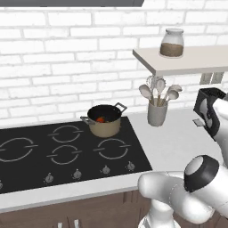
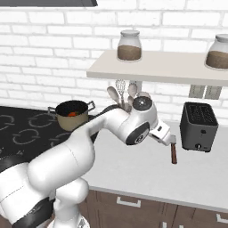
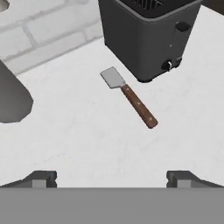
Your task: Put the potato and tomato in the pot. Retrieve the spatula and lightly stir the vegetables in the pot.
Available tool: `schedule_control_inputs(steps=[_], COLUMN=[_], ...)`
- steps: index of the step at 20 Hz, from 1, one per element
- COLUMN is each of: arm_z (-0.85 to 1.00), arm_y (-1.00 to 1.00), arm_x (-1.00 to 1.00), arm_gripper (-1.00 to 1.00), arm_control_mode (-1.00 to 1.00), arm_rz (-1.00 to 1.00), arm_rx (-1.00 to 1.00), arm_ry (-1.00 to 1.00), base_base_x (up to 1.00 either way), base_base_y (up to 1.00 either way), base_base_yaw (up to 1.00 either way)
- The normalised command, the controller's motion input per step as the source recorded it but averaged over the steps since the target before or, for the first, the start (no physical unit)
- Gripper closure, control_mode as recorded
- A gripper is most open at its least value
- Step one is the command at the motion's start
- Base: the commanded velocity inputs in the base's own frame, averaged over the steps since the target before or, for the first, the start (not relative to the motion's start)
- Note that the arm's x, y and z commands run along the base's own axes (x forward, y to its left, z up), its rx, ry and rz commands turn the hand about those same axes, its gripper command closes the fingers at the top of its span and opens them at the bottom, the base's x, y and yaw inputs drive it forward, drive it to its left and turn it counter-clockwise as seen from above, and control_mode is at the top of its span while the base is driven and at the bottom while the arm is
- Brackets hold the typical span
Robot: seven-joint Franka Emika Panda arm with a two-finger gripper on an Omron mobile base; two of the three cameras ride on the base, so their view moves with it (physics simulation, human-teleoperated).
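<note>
spatula (image 3: 128,96): we see it flat on the white counter (image 3: 87,140), metal blade toward upper left, brown handle running to lower right w/ small rivets
toaster (image 3: 151,35): dark grey box just beside the spatula blade, slots at top, knob on its side; not touching as far as we can tell
utensil cup (image 3: 13,94): grey, cut off at left edge, well apart from spatula
wall (image 3: 43,30): white brick, upper left
gripper (image 3: 111,179): we see both tips at bottom, spread wide, nothing btwn them, above bare counter
</note>
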Motion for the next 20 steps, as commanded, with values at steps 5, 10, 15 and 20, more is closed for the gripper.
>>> schedule_control_inputs(steps=[5, 10, 15, 20], arm_z=[-0.49, -0.35, -0.09, -0.37], arm_y=[-0.56, -0.38, -0.13, -0.03], arm_x=[-0.02, 0.0, 0.0, 0.07], arm_gripper=[-1.0, -1.0, -1.0, -1.0], arm_control_mode=[-1.0, -1.0, -1.0, -1.0], arm_rz=[0.16, 0.14, 0.02, 0.02], arm_rx=[0.0, 0.0, -0.04, -0.02], arm_ry=[-0.12, -0.16, -0.08, 0.03], base_base_x=[0.0, 0.0, 0.0, 0.0], base_base_y=[0.0, 0.0, 0.0, 0.0], base_base_yaw=[0.0, 0.0, 0.0, 0.0])
